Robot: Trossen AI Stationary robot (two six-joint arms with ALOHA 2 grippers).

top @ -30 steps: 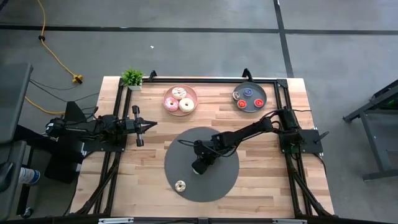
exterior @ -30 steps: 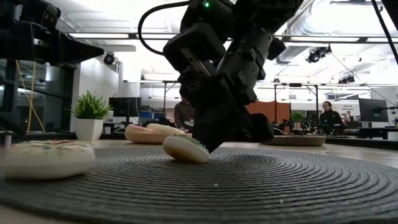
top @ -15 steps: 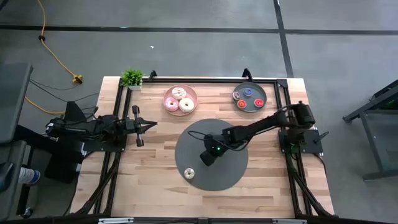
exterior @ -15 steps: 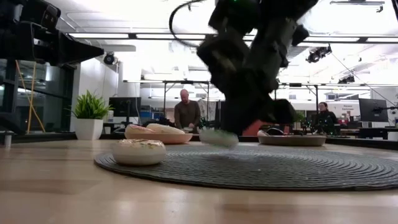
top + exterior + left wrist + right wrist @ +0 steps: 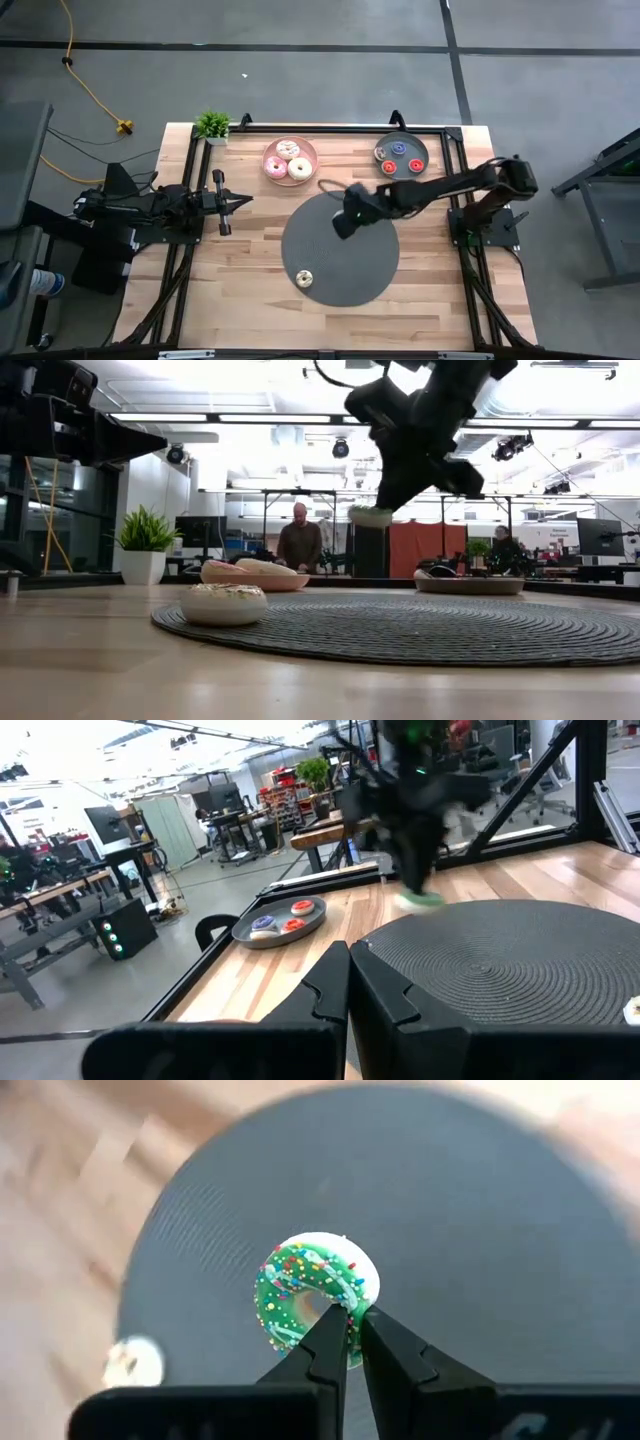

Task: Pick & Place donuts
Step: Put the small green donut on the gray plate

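My right gripper [image 5: 341, 229] hangs over the far part of the big dark grey disc [image 5: 340, 272], shut on a small green-frosted donut with sprinkles [image 5: 312, 1295]. In the low view this donut [image 5: 371, 516] floats well above the disc. A cream donut [image 5: 304, 279] lies flat on the disc's near left part. My left gripper [image 5: 348, 965] waits shut and level at the table's left side [image 5: 240, 200], touching nothing. My right gripper pinches the green donut's ring [image 5: 352, 1302] between its two fingers, one fingertip [image 5: 328, 1320] at the hole and the other on the outer rim. The fingers slant down from the table's right side. The donut is lifted clear of the disc, frosting toward the wrist camera.
A pink plate [image 5: 272, 150] with three larger donuts stands at the far middle. A grey plate [image 5: 421, 156] with small red and blue donuts stands at the far right. A potted plant [image 5: 212, 125] sits in the far left corner. A black frame runs along the table's edges.
My right gripper has risen and swung toward the table's far right, tipping less steeply, and has carried the green donut off the disc into the air. Early in that second the disc slid a little toward the right, taking the cream donut with it.
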